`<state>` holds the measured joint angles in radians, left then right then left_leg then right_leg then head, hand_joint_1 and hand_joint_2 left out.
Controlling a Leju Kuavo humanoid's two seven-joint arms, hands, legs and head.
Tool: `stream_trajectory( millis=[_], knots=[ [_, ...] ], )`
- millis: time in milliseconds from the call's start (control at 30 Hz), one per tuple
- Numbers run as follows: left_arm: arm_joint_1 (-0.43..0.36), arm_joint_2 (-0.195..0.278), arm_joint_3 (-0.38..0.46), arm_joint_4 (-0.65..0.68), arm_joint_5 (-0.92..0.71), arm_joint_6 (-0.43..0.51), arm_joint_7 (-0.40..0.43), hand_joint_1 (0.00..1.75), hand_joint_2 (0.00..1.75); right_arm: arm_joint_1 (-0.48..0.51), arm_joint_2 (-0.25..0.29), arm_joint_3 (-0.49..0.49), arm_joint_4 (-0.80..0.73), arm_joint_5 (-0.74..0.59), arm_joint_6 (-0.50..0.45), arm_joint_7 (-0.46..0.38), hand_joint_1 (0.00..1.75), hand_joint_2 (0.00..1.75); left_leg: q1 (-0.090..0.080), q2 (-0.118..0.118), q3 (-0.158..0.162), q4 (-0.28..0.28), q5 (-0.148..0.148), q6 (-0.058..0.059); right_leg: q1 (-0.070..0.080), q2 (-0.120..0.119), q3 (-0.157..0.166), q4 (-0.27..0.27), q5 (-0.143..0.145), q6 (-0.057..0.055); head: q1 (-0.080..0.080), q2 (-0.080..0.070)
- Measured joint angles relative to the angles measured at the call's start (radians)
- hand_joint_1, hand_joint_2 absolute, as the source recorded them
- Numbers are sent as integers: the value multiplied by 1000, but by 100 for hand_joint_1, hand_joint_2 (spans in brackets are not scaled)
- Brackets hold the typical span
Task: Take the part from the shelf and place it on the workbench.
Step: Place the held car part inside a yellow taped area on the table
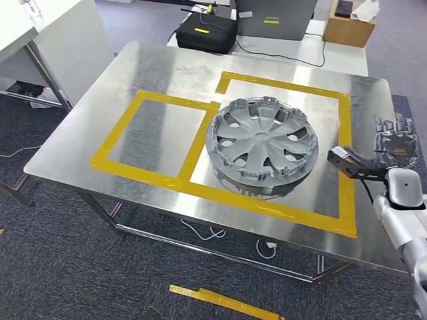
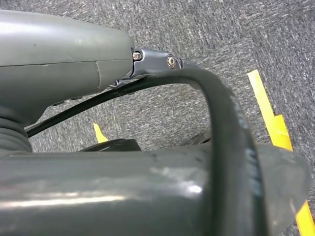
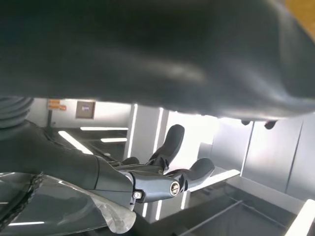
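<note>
The steel workbench (image 1: 151, 73) takes up most of the room from where the robot's head looks down, its top marked with two yellow tape (image 1: 151, 175) rectangles side by side. Flat inside the larger, right-hand rectangle lies the part, a grey wheel cover (image 1: 261, 141), face down, its near-left rim reaching the strip of tape that divides the two rectangles. Behind the bench stand a black case (image 1: 207, 32), a grey box (image 1: 274, 17) and a cardboard box (image 1: 348, 25).

The right hand (image 1: 387, 150) hovers over the bench's right edge, just beyond the tape and apart from the wheel cover. Its dark fingers (image 1: 395, 125) stand spread and upright, the thumb reaching toward the cover without touching it; the hand is released and carries nothing. The right wrist view adds what the head view cannot: seen from below, fingers (image 3: 169, 142) apart against bright ceiling lights, a big dark blurred shape across the upper part that I cannot identify.

The left wrist view looks down at grey carpet (image 2: 223, 34) with yellow floor tape (image 2: 274, 129), a black cable (image 2: 226, 118) looping across the left hand (image 2: 63, 64); its grey cover and thumb show, but whether the fingers are spread or curled I cannot tell.
</note>
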<state>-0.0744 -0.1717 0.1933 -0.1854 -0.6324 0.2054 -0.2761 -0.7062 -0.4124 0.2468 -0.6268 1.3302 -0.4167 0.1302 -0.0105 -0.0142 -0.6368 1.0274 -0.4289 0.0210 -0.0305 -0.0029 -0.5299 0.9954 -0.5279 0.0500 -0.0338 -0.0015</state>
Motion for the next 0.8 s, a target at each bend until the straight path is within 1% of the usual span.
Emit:
stream_trajectory(
  millis=[67,100,167,233,300,333,433,567,633,667,700,733,800],
  knots=[
    [3,0,7,0,6,1,-10,0,0,37,-11,-30,-36,-62,-28,-38,0,0,0,0,0,0,0,1,0,-1,1,0,-1,1,0,0],
    [5,0,13,0,12,1,-17,0,0,74,-15,-50,-77,-110,-39,-64,0,0,0,-1,0,0,-1,1,0,-2,1,0,-1,1,0,0],
    [13,-2,28,0,28,-1,-34,0,0,196,-13,-107,-219,-233,-50,-127,0,0,0,-5,1,0,-2,3,1,-6,4,-1,-4,2,0,0],
    [21,-2,45,0,38,-2,-47,0,0,344,1,-170,-387,-323,-56,-176,0,0,0,-10,1,0,-4,3,1,-11,6,-1,-6,2,0,0],
    [28,-3,58,0,40,-1,-51,0,0,461,18,-219,-516,-348,-58,-197,0,0,0,-12,0,0,-4,3,1,-13,6,-1,-8,2,0,0],
    [29,-3,63,0,40,-1,-52,0,0,499,25,-237,-560,-351,-57,-201,0,0,0,-12,0,0,-5,3,0,-12,6,-1,-8,2,0,0],
    [29,-3,73,0,40,-2,-52,0,0,554,34,-283,-646,-353,-55,-207,0,0,0,-11,1,0,-5,3,0,-10,5,-1,-8,1,0,0],
    [29,-3,80,0,40,-2,-52,0,0,582,39,-314,-701,-358,-52,-211,0,0,0,-10,1,0,-5,3,0,-9,5,-1,-8,1,0,0],
    [29,-3,83,0,42,-2,-53,0,0,600,45,-327,-724,-388,-54,-234,0,0,0,-10,2,0,-6,3,-1,-10,2,-2,-9,2,0,0],
    [29,-4,86,0,45,-2,-53,0,0,620,51,-336,-744,-420,-59,-262,0,0,0,-10,3,0,-7,4,-1,-11,0,-2,-10,2,0,0],
    [30,-4,89,0,48,0,-54,0,0,653,66,-348,-774,-463,-71,-304,0,0,-1,-11,4,2,-9,7,-2,-12,0,-5,-10,4,0,0],
    [31,-5,94,0,52,3,-53,0,0,699,89,-363,-813,-511,-92,-361,0,0,-2,-12,6,4,-13,10,-3,-14,3,-7,-12,6,0,0],
    [37,-7,104,0,56,12,-51,0,0,810,163,-404,-902,-611,-142,-512,0,0,-4,-15,9,9,-18,19,-4,-18,16,-13,-12,13,0,0]
  ],
)
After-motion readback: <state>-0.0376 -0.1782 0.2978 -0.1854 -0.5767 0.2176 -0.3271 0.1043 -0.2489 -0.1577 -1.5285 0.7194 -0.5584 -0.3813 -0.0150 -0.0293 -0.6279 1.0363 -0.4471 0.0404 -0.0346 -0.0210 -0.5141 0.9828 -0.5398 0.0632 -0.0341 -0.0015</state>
